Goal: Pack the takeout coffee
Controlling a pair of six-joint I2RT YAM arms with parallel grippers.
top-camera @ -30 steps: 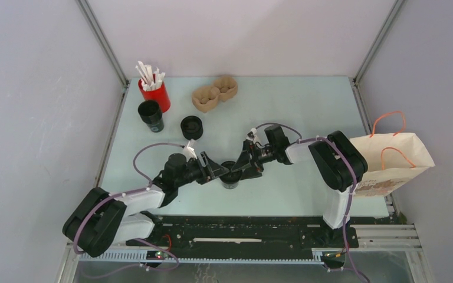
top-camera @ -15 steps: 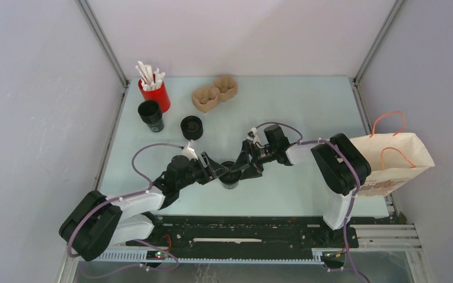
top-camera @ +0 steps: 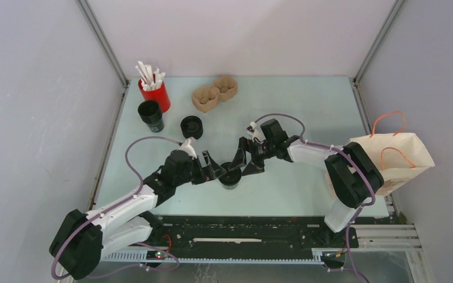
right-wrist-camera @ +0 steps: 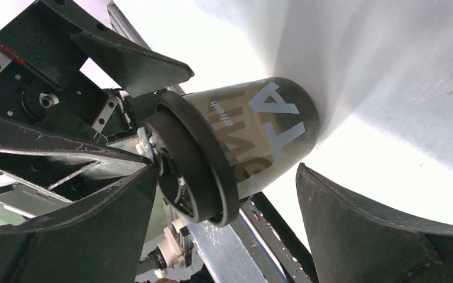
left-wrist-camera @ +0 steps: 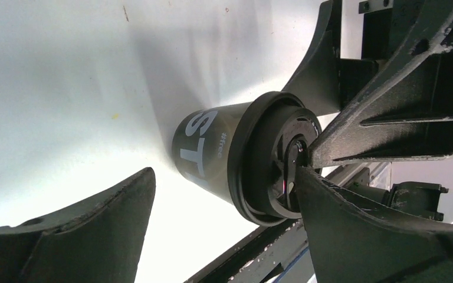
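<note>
In the top view, disregard the items at the upper left: the red cup of white sticks [top-camera: 154, 93], an open black cup [top-camera: 151, 113], a squat black round piece [top-camera: 191, 126] and, further right, the brown pulp carrier [top-camera: 214, 93]. At the lower centre of the frame the takeout coffee [top-camera: 231, 176] stands upright on the table [top-camera: 307, 106] with its lid on. The left gripper [left-wrist-camera: 225, 177] straddles it from the left with jaws spread. One finger stands clear of the cup wall and the other lies at the lid rim, where contact cannot be confirmed. The right gripper [right-wrist-camera: 227, 171] straddles the same cup from the right, likewise released, with a visible gap on one side. Neither gripper holds anything. Treat the step in hand as fitting and pressing on the lid, with both arms crowded at one cup. The paper bag [top-camera: 398, 158] sits at the right edge of the frame, well apart from the cup, so the right arm is the likely carrier. The next move calls for one gripper to clear out and the other to go over the top of the lid and press it down without tipping the cup.
</note>
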